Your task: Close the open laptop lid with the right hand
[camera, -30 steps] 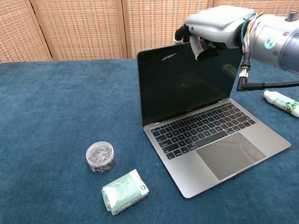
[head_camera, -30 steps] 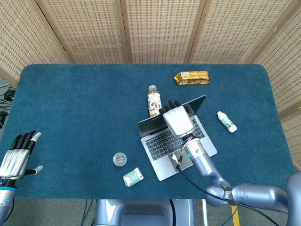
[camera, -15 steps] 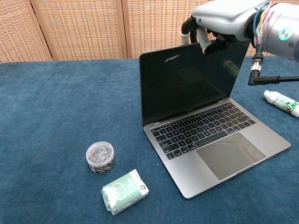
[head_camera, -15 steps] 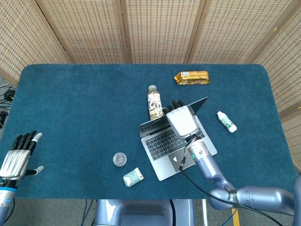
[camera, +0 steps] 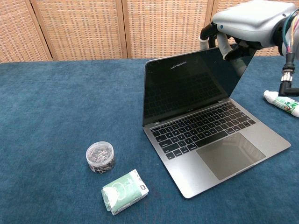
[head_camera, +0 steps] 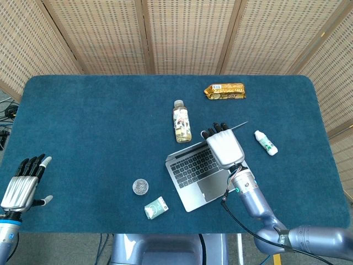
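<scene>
The grey laptop [head_camera: 193, 168] [camera: 219, 140] lies open right of the table's centre. Its lid [camera: 191, 88] stands steeply, the dark screen mirroring the keyboard; from the head view the lid [head_camera: 234, 127] shows only as a thin edge. My right hand [head_camera: 225, 148] [camera: 247, 21] is on the lid's top right corner, fingers hooked behind the edge and thumb in front of the screen. My left hand [head_camera: 22, 185] hovers off the table's front left corner, fingers spread and holding nothing.
A drink bottle [head_camera: 181, 120] lies just behind the laptop. A gold snack pack [head_camera: 224, 91] sits farther back. A small white bottle [head_camera: 266, 142] [camera: 282, 102] lies to the laptop's right. A jar of clips [camera: 100, 157] and a green packet [camera: 124, 191] sit front left.
The lid has tipped forward toward the keyboard, which now reflects in the screen. My right hand moved rightward with the lid's top edge. The left hand barely shifted.
</scene>
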